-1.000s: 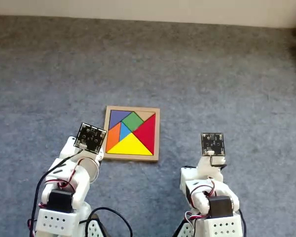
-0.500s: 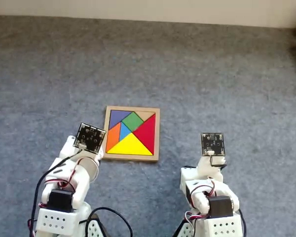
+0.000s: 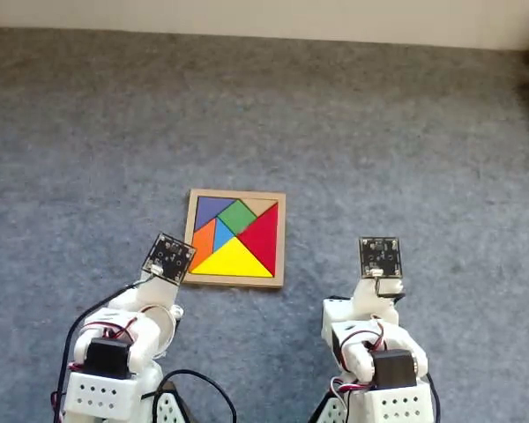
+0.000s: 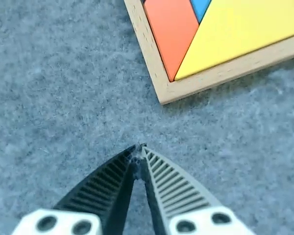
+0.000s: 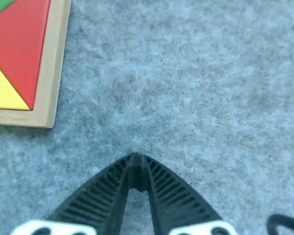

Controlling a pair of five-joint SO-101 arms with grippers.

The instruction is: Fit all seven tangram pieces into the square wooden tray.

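Nearest the viewer, 2 arms stand side by side on a grey mat (image 3: 379,132): the left arm (image 3: 115,352) and the right arm (image 3: 375,352).

The left gripper (image 4: 138,148) is pressed closed, its 2 ribbed fingers (image 4: 174,183) meeting at the tips and holding nothing. It hangs over bare mat, just near of the near-left corner of the tray (image 4: 220,73), without touching it.

The right gripper (image 5: 135,157) is likewise closed tip to tip and empty. It hangs over the mat to the right of the tray's near-right corner, clearly apart from the wooden rim.

Beyond the grippers, the tray lies flat on the mat, between the 2 arms and closer to the left one. All 7 pieces sit inside its rim and fill the square:

- Yellow triangle (image 3: 234,260): along the near edge.
- Orange piece (image 3: 203,245): against the left edge, touching the yellow triangle.
- Blue triangle (image 3: 221,235): at the centre, beside the orange piece.
- Red triangle (image 3: 262,233): along the right edge.
- Green square (image 3: 238,216): far of centre.
- Purple piece (image 3: 212,210): in the far-left corner.
- Tan triangle (image 3: 267,207): small, in the far-right corner.

Farthest away, a pale wall (image 3: 247,13) borders the mat.
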